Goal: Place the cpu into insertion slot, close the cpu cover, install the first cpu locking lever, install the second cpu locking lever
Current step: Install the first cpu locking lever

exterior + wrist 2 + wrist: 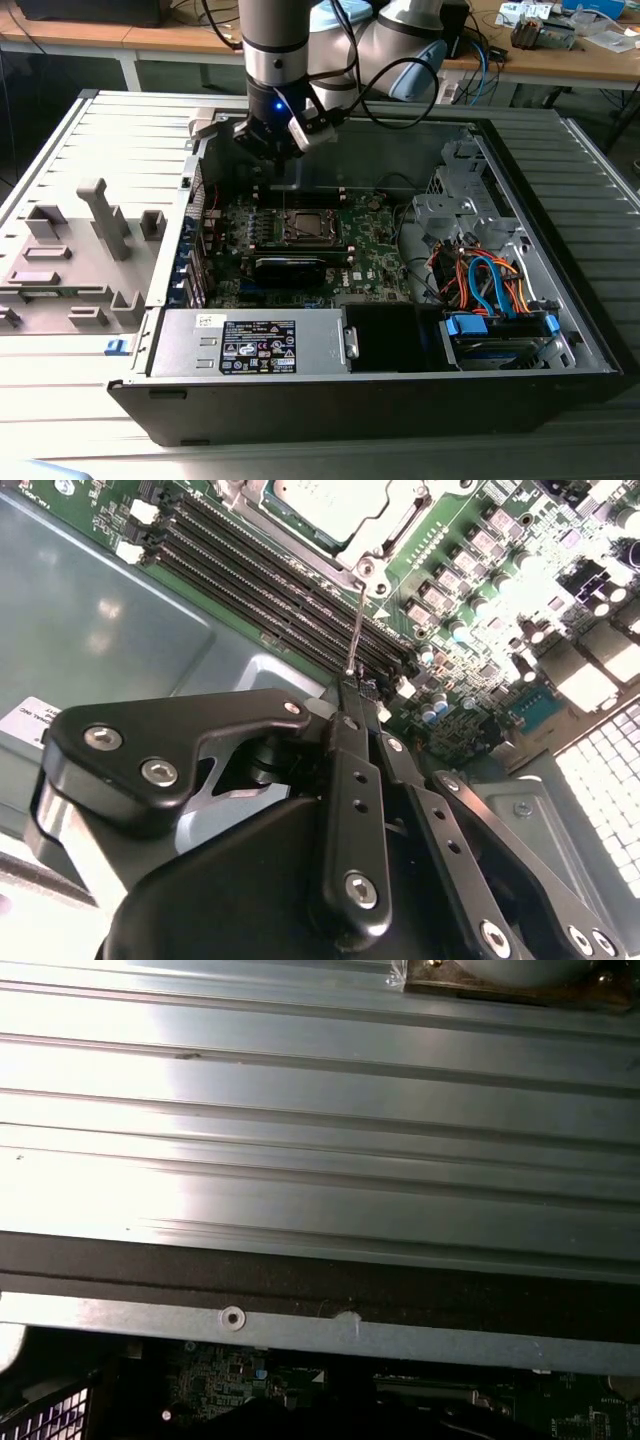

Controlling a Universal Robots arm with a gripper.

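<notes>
1. My gripper [358, 685] hangs inside the open computer case [560, 330], near its rear wall; its fingers [352, 810] are pressed together beside a thin metal lever [357, 620].
2. The lever runs to the insertion slot [325, 510] mid-motherboard [375, 255].
3. The cpu [318, 498] sits in it, with the cpu cover [395, 525] framing it.

Silver-grey arm [272, 40], black screw-studded claw [352, 695]
</notes>
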